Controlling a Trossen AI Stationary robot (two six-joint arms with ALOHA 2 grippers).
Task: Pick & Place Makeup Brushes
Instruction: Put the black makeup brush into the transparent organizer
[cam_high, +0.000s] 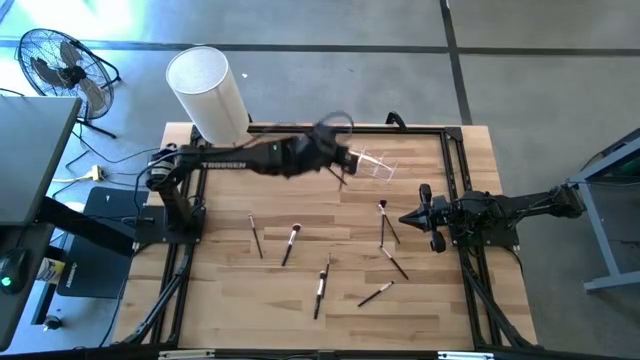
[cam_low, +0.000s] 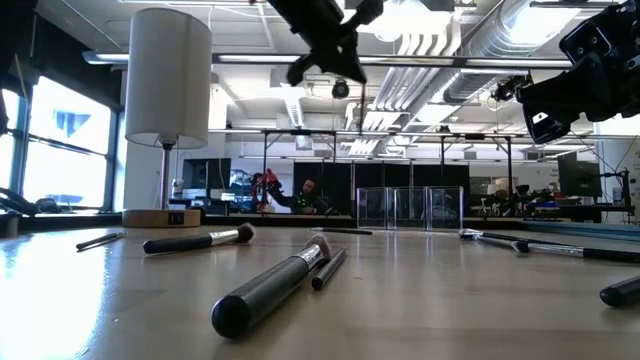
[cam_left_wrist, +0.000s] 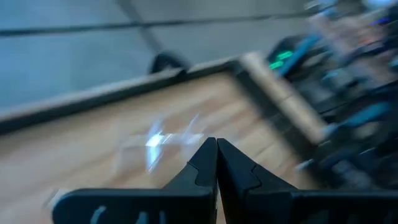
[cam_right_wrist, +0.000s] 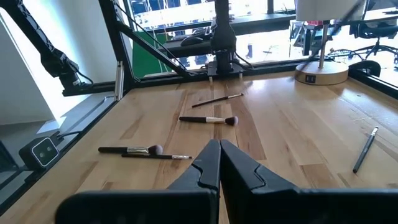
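Several makeup brushes lie flat on the wooden table (cam_high: 230, 290): one with a pale tip (cam_high: 292, 243), one to its left (cam_high: 256, 235), one nearer the front (cam_high: 322, 285), others at the right (cam_high: 383, 222). They also show in the low view (cam_low: 270, 290) and the right wrist view (cam_right_wrist: 208, 119). My left gripper (cam_high: 345, 160) is blurred, up in the air at the far middle beside a clear container (cam_high: 375, 165); its fingers (cam_left_wrist: 216, 142) are shut with a thin brush held between them. My right gripper (cam_high: 404, 217) is shut and empty at the right side.
A white lamp (cam_high: 205, 90) stands on its wooden base at the table's far left corner. A black frame (cam_high: 455, 180) runs around the table. The clear container also shows in the low view (cam_low: 410, 205) at the far side. A fan (cam_high: 60, 65) stands off the table.
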